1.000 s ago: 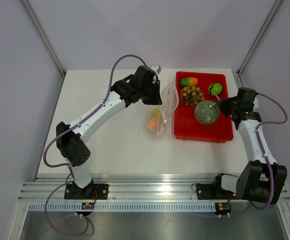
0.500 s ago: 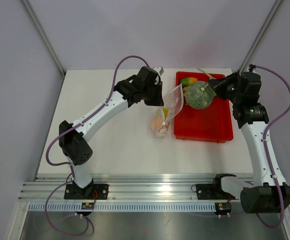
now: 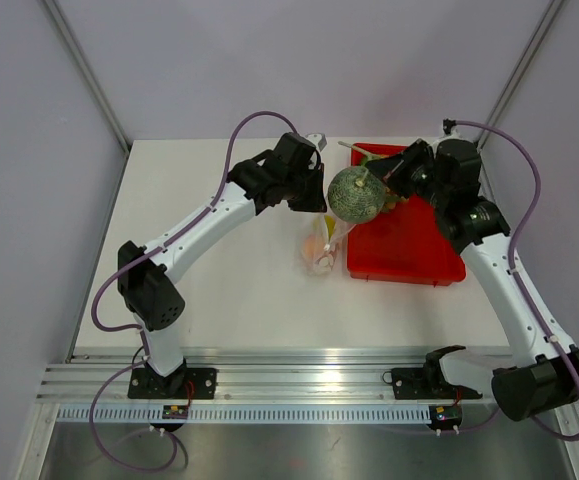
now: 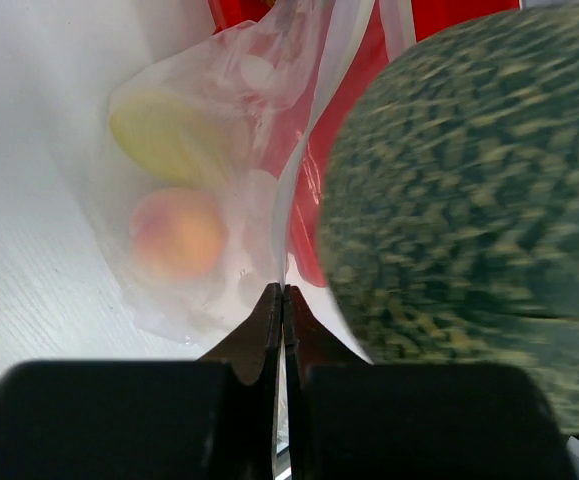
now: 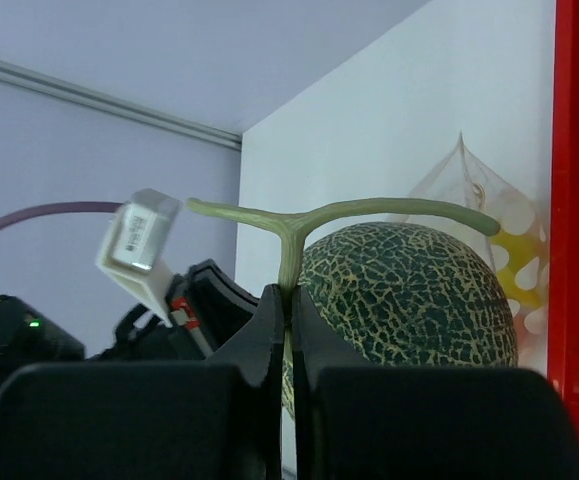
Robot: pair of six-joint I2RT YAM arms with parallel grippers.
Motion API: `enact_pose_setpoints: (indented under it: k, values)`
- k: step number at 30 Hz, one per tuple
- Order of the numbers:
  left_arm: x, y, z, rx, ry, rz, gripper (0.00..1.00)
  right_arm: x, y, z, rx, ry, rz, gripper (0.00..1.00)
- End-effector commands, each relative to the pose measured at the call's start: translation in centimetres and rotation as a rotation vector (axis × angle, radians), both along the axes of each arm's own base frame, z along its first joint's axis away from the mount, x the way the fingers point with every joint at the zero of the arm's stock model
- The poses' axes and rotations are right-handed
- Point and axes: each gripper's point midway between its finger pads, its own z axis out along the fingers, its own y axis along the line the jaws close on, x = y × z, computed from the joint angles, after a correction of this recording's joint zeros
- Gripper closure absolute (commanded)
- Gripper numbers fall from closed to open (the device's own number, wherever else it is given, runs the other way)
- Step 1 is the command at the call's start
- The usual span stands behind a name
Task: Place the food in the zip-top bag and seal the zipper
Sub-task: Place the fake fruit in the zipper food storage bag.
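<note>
My right gripper (image 3: 381,178) is shut on the green T-shaped stem (image 5: 287,262) of the netted melon (image 3: 355,193) and holds it in the air over the mouth of the clear zip-top bag (image 3: 327,243). My left gripper (image 3: 321,205) is shut on the bag's upper edge (image 4: 285,270) and holds it up. Inside the bag lie an orange-peach fruit (image 4: 177,232) and a yellow piece (image 4: 159,132). The melon (image 4: 469,170) fills the right of the left wrist view, close to the bag's opening. The zipper strip is not clearly visible.
The red tray (image 3: 409,245) lies to the right of the bag, its far end partly hidden by my right arm. Other fruits in it are mostly covered. The white table (image 3: 199,290) spreads left and in front of the bag.
My right gripper has lifted the melon out of the red tray and carried it left, from over the tray to above the bag's mouth. The left gripper has kept holding the bag.
</note>
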Motion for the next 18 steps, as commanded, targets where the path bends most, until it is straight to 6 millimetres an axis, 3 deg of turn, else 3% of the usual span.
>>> enact_pose_setpoints:
  k: [1, 6, 7, 18]
  values:
    - [0.3, -0.7, 2.9, -0.073, -0.046, -0.010, 1.00, 0.6, 0.6, -3.2, -0.018, 0.044, -0.018, 1.00]
    - [0.1, -1.0, 3.1, -0.088, -0.042, -0.022, 1.00, 0.2, -0.6, -10.0, -0.103, 0.181, -0.059, 1.00]
    - [0.1, -1.0, 3.2, -0.090, -0.039, -0.024, 1.00, 0.0, -0.7, -10.5, -0.110, 0.188, -0.061, 1.00]
    - [0.3, -1.7, 2.9, -0.118, -0.018, -0.040, 1.00, -1.8, -1.5, -10.9, -0.198, 0.149, -0.044, 1.00]
